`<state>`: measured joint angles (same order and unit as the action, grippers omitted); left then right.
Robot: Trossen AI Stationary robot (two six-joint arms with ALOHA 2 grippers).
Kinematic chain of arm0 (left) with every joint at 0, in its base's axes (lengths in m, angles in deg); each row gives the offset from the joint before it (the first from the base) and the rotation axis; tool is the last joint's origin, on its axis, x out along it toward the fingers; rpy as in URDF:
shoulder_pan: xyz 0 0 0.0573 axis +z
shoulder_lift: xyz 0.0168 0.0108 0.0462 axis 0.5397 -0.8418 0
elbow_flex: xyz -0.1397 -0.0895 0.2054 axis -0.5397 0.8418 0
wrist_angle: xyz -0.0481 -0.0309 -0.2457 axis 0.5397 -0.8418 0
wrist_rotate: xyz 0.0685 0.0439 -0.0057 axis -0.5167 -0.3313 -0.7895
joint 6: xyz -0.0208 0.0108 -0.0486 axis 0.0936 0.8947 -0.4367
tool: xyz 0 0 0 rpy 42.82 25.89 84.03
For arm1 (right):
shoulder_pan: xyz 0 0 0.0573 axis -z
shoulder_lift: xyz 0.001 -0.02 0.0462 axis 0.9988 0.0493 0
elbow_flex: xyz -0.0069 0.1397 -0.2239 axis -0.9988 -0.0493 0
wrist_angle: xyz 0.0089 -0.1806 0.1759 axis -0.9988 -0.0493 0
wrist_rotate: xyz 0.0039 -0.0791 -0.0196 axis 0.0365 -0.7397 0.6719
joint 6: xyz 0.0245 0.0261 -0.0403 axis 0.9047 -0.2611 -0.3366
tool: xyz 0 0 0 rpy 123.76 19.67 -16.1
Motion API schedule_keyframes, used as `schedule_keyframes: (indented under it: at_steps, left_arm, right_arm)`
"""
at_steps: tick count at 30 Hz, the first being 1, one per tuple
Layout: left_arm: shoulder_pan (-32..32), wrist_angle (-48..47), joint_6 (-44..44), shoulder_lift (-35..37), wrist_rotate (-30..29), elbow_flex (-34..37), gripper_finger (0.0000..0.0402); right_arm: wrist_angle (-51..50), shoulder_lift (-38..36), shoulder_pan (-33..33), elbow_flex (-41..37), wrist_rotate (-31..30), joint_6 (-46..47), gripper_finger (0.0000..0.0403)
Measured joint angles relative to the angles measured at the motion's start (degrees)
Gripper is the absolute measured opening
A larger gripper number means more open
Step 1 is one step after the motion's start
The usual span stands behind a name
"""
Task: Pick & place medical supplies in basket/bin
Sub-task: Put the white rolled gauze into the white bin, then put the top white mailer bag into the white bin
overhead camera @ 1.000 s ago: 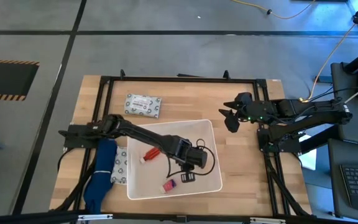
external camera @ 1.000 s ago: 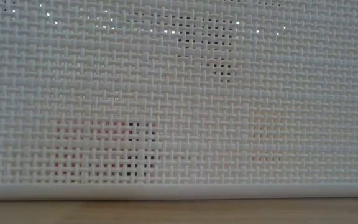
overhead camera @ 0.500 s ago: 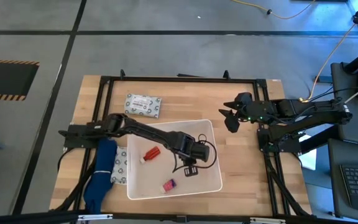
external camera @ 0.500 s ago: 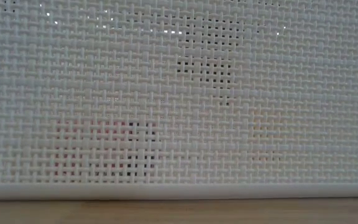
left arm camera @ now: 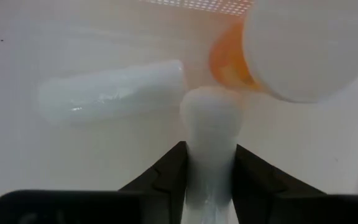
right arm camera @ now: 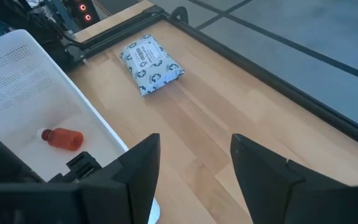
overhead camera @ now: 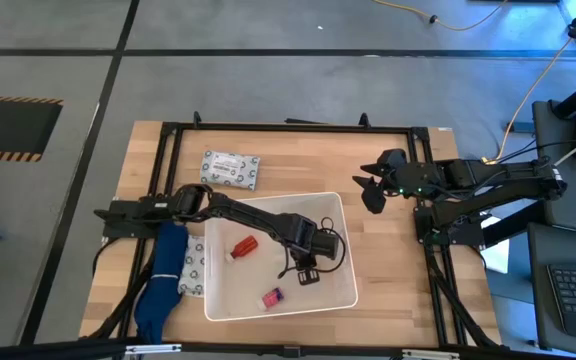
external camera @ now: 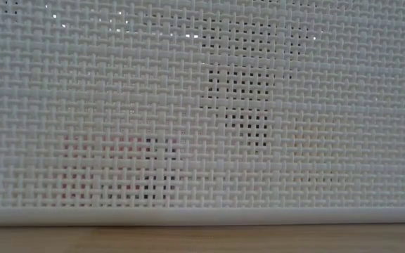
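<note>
The white basket (overhead camera: 340, 216) sits at the table's near middle, and its mesh wall (external camera: 202, 126) fills the low view. My left gripper (overhead camera: 304, 270) reaches into it and is starting to open on a white tube (left arm camera: 209, 124). A second white tube (left arm camera: 110, 93) and a white-capped orange vial (left arm camera: 229, 62) lie on the basket floor right ahead of it. A red bottle (overhead camera: 243, 245) and a white-capped pink vial (overhead camera: 271, 297) also lie inside. One patterned packet (overhead camera: 231, 169) lies flat on the table beyond the basket, another (overhead camera: 193, 268) at its left side. My right gripper (overhead camera: 368, 190) hangs open to the right of the basket. My left gripper has the white tube (left arm camera: 210, 168) between its two fingers (left arm camera: 160, 180), which lie along it. The tube sticks out past the fingertips, and its rounded free end (left arm camera: 207, 102) is right by the white-capped orange vial. Whether that end rests on the basket floor, I cannot tell.
A black frame (overhead camera: 288, 127) runs around the wooden table. A blue cloth (overhead camera: 161, 285) hangs by the left arm's base at the near left. Bare wood (overhead camera: 308, 160) lies beyond the basket and to its right (overhead camera: 388, 260).
My left gripper has come down a little inside the basket and is starting to open on the tube. The red bottle and the white-capped pink vial have stayed where they were.
</note>
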<state>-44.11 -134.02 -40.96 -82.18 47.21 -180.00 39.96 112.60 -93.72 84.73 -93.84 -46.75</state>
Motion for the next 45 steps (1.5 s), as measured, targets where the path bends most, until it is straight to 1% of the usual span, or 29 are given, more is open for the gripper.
schedule_keyframes:
  at_steps: [6,8,15,20,23,29,32,36,39,43,45]
  left_arm:
    - [0.09,-0.09,1.18,0.28,-0.11,-0.07,0.0137]
    - [0.12,-0.69,2.20,1.31,-1.56,-0.08,0.0149]
    - [0.76,-0.90,3.42,6.02,-1.71,-0.26,0.0174]
    - [1.16,-0.89,3.77,10.83,-1.48,-0.26,0.0177]
    - [1.14,-1.39,5.72,14.25,-1.32,-0.26,0.0173]
    - [0.71,-3.13,4.72,23.57,-1.40,-0.24,0.0167]
    - [0.17,-3.95,3.48,28.80,-2.56,-0.24,0.0169]
    - [-1.47,-7.82,3.02,34.84,-3.49,-0.24,0.0176]
    - [-2.39,-13.83,-0.26,39.26,-2.70,-0.24,0.0181]
    - [-3.70,-25.47,-9.44,44.57,-3.76,-0.24,0.0181]
    - [-4.83,-31.45,-15.44,46.61,-6.15,-0.24,0.0179]
  right_arm:
    - [-0.91,0.00,0.00,0.00,0.00,0.02,0.0199]
    - [-0.93,0.00,-0.02,0.00,0.00,0.00,0.0199]
    - [-1.32,0.00,-0.02,0.02,0.00,-0.02,0.0199]
    - [-1.46,0.00,0.00,0.02,0.00,-0.07,0.0199]
    - [-1.50,0.00,0.00,0.02,-0.01,-0.13,0.0199]
    - [-2.00,0.00,-0.01,0.02,-0.02,-0.22,0.0199]
    - [-3.07,0.00,0.00,0.02,-0.01,-0.22,0.0199]
    - [-4.63,0.00,0.00,0.02,0.00,-0.11,0.0199]
    - [-4.93,0.00,0.00,0.02,-0.02,-0.15,0.0199]
    - [-5.25,0.00,-0.02,0.02,-0.02,-0.17,0.0199]
    - [-5.57,0.00,0.00,0.02,-0.02,-0.17,0.0199]
